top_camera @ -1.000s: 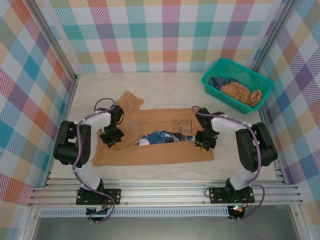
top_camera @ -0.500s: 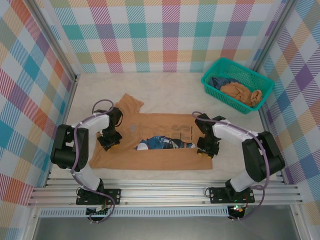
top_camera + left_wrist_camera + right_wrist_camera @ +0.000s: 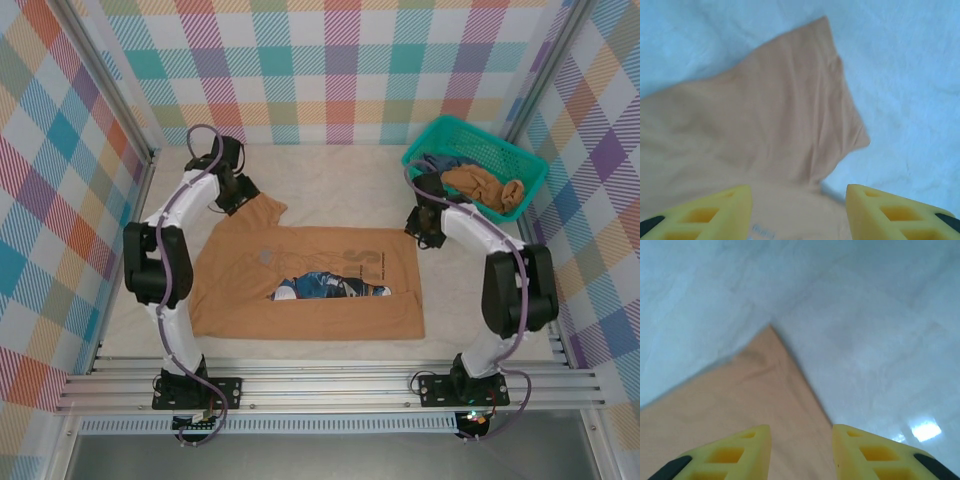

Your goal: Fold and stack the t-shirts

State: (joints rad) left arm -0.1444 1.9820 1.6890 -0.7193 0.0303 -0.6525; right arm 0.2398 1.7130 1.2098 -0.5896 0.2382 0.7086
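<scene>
My left end effector [image 3: 238, 192] at upper left of frame, over sleeve [image 3: 790, 110] of tan t-shirt [image 3: 300, 250]; fingers apart, nothing between them. My right end effector [image 3: 428, 228] right of centre, above shirt's far right corner [image 3: 755, 385]; also released, gripping nothing. Shirt lies flat mid-bench [image 3: 330, 180], near edge folded up, blue-white print [image 3: 330, 285] peeking at fold. Second tan shirt [image 3: 480, 185] bunched in teal basket [image 3: 495, 140], upper right.
</scene>
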